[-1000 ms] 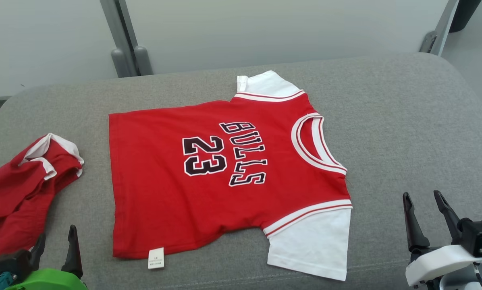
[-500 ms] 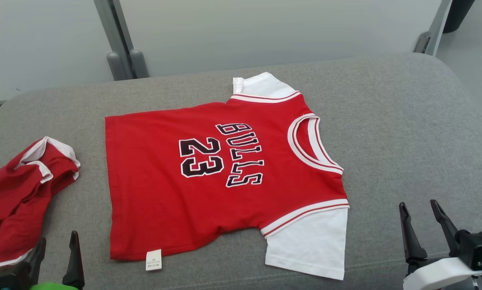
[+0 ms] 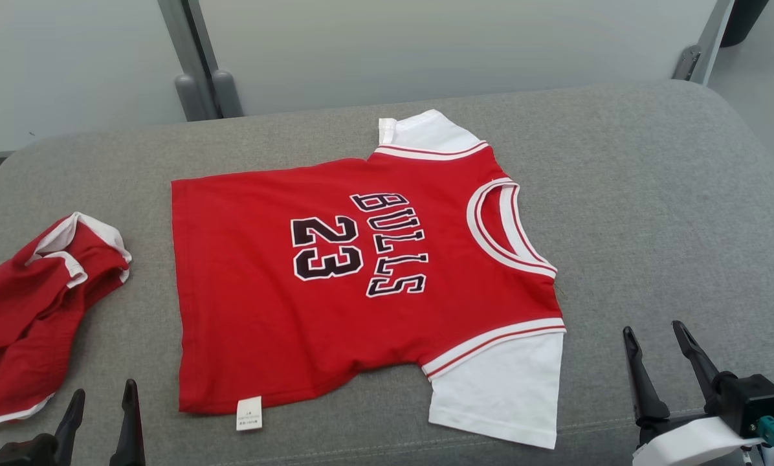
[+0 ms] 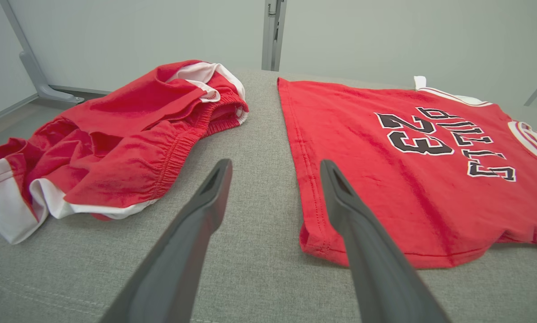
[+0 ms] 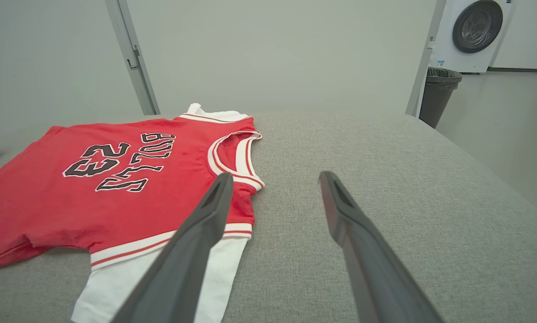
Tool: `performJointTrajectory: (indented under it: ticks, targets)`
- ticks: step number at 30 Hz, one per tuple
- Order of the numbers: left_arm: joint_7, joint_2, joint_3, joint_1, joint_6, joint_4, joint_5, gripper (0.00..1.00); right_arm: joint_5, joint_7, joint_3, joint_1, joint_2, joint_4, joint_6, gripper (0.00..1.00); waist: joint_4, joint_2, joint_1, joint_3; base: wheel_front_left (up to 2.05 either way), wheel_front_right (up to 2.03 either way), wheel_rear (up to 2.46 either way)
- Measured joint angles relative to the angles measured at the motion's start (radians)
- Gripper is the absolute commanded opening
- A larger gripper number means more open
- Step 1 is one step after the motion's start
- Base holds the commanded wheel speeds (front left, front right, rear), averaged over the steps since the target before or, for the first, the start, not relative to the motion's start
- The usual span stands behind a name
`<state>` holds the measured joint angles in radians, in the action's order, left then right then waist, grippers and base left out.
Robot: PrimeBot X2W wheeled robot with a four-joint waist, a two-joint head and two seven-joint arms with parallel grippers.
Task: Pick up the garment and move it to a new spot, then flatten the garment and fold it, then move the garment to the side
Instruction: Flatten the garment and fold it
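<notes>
jersey (image 3: 335, 291) lies flat mid-cushion (image 3: 652, 194), neck toward 3 o'clock | crumpled shorts (image 3: 31, 310) at 9 | my left gripper (image 3: 104, 388) at 7, right gripper (image 3: 653, 327) at 4, fingers spread, grasping nothing | judged: flattening looks done; fold and side move left

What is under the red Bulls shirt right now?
The shirt lies flat on the grey cushion, which shows all round it. Anything between shirt and cushion is covered and cannot be seen.
</notes>
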<state>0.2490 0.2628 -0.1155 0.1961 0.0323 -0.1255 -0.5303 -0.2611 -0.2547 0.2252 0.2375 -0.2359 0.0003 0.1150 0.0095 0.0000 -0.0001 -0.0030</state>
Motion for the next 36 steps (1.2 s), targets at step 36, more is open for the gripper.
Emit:
performJointTrajectory:
  ticks: [36]
  targets:
    - [-0.102, -0.063, -0.046, -0.07, -0.043, -0.024, -0.114, 1.0, -0.006, 0.035, 0.137, -0.038, 0.121, 0.302, -0.065, 1.0, -0.003, 0.0, 0.0, 0.146, 0.0, 0.0, 0.0]
